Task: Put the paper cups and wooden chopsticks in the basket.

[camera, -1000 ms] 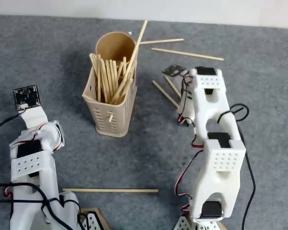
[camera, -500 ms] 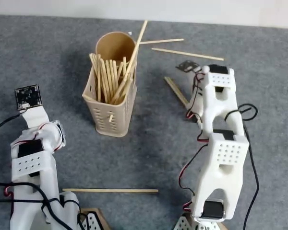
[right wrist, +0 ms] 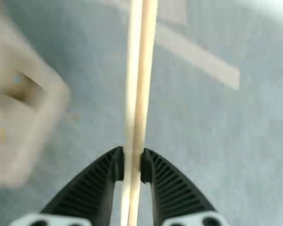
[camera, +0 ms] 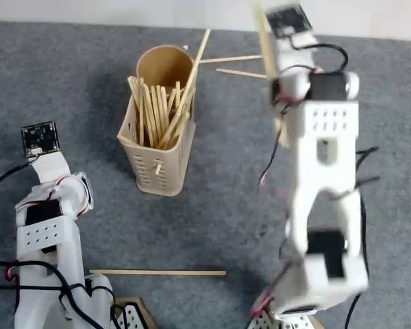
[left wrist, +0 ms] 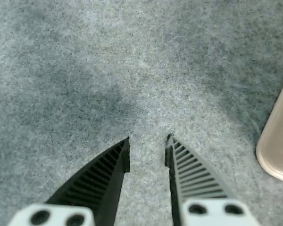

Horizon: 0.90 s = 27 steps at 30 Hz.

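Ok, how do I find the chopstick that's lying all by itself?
Start at the tan basket in the middle of the grey table. Look toward the arms' bases: one chopstick lies flat there. It's alone; the other loose chopsticks lie beyond the basket.

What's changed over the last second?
The right pincer, shut on a pair of chopsticks, lifted them off the table and swung toward the far edge. The left arm, basket and the loose chopstick near the arms stayed put.
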### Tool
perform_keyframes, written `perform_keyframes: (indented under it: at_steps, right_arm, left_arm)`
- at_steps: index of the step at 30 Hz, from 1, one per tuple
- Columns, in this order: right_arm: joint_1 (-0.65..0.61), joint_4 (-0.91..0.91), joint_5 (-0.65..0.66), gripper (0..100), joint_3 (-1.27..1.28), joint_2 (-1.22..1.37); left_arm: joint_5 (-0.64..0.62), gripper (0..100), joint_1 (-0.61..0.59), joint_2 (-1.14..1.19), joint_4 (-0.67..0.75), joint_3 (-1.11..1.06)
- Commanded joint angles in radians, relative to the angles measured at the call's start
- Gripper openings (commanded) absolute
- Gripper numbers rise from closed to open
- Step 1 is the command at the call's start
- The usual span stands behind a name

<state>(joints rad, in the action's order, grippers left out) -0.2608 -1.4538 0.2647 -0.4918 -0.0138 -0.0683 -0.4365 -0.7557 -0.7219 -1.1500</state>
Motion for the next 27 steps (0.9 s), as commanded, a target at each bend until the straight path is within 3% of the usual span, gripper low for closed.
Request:
perform_keyframes:
  at_steps: [1, 9, 17, 22, 27]
  right_arm:
    - [-0.200, 0.140, -0.114, 0.5, 0.002, -0.243]
    - [-0.478, 0.710, -0.155, 0.5, 0.501, -0.458]
    - [-0.516, 1.265, -0.285, 0.5, 1.153, -0.591]
    - [-0.516, 1.371, -0.319, 2.3, 1.251, -0.601]
    - [-0.510, 1.357, -0.316, 23.3, 1.251, -0.618]
  left_arm:
    - [0.011, 15, 0.013, 0.001, 0.017, 0.005]
    - [0.011, 15, 0.013, 0.001, 0.017, 0.005]
    - [0.011, 15, 0.013, 0.001, 0.017, 0.005]
    - [0.011, 15, 0.013, 0.001, 0.017, 0.005]
    - [0.011, 15, 0.013, 0.001, 0.017, 0.005]
